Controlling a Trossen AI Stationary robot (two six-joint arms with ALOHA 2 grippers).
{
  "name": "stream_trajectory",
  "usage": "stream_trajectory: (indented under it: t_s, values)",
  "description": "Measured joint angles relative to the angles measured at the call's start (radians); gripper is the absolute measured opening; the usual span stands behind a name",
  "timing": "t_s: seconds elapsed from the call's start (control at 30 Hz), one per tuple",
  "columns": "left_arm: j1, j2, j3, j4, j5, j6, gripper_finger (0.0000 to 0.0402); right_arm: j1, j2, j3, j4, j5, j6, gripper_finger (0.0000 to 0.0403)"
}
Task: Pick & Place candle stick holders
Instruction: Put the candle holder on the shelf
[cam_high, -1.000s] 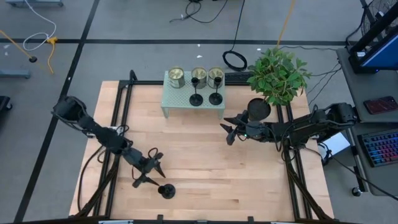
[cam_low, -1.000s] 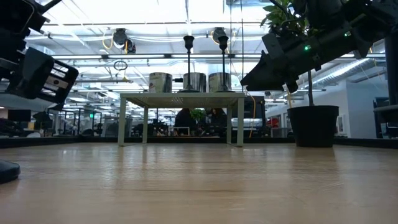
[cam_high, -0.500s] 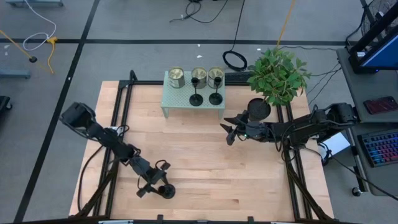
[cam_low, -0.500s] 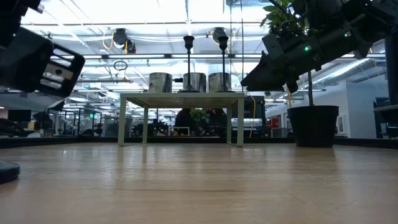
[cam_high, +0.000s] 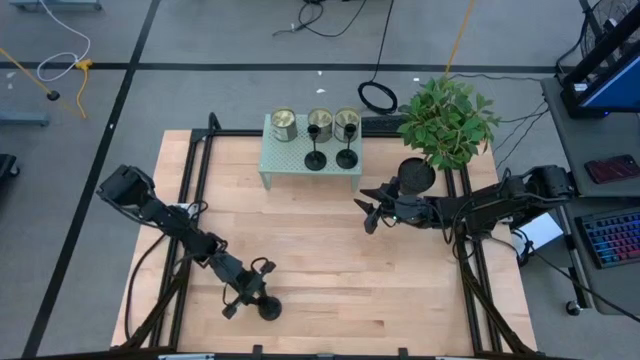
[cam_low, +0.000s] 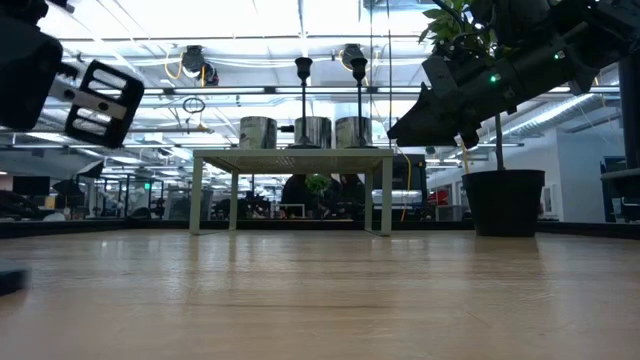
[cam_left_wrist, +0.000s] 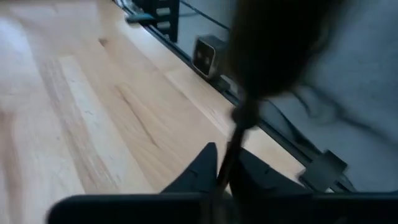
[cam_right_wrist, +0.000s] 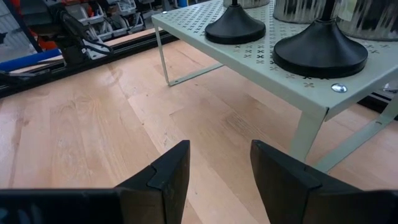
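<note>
The left gripper (cam_high: 250, 290) sits low over the near part of the wooden table (cam_high: 330, 250), close to its front edge, with a black candle stick holder (cam_high: 268, 308) right at its fingertips. In the left wrist view the holder's thin stem (cam_left_wrist: 231, 149) runs straight down between the two dark fingers (cam_left_wrist: 198, 168), which press in on it from either side, so the left gripper is clenched on this holder. The holder's cup end looms as a dark blur just ahead of the fingers there.

The right gripper (cam_high: 368, 213) hangs above the table on the far right side, its fingers (cam_right_wrist: 163, 171) spread apart with bare wood showing between them, gripping nothing. Just ahead of it stands a pale green perforated shelf (cam_high: 285, 160) on thin legs. Two more candle stick holders (cam_high: 315, 160) stand upright on that shelf, side by side, their round black bases (cam_right_wrist: 235, 28) nearest the right gripper. Behind them on the same shelf stands a row of three metal cans (cam_high: 284, 123). Beside the right gripper, toward the table's back right corner, is a potted plant (cam_high: 445, 125) in a black pot.
</note>
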Motion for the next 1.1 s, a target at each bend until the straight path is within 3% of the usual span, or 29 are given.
stream_trajectory:
  t_s: [0.1, 0.3, 0.57, 0.9, 1.1]
  values:
    - [0.007, -0.002, 0.0, 0.007, 0.001, -0.006, 0.0014, 0.0, 0.0, 0.0, 0.0, 0.0, 0.002, 0.0164]
    - [0.042, -0.015, -0.001, 0.058, 0.002, -0.089, 0.0026, 0.0, 0.0, 0.0, 0.0, 0.0, 0.003, 0.0164]
    - [0.116, -0.103, -0.001, 0.051, 0.0, -0.09, 0.0023, 0.0, 0.0, 0.0, 0.0, 0.0, 0.003, 0.0164]
    - [0.301, -0.318, -0.001, -0.099, -0.002, 0.069, 0.0014, 0.0, 0.0, 0.0, 0.001, 0.0, 0.028, 0.0164]
    - [0.456, -0.429, -0.001, -0.168, -0.058, 0.118, 0.0019, 0.0, 0.0, 0.0, 0.008, 0.0, 0.03, 0.0164]
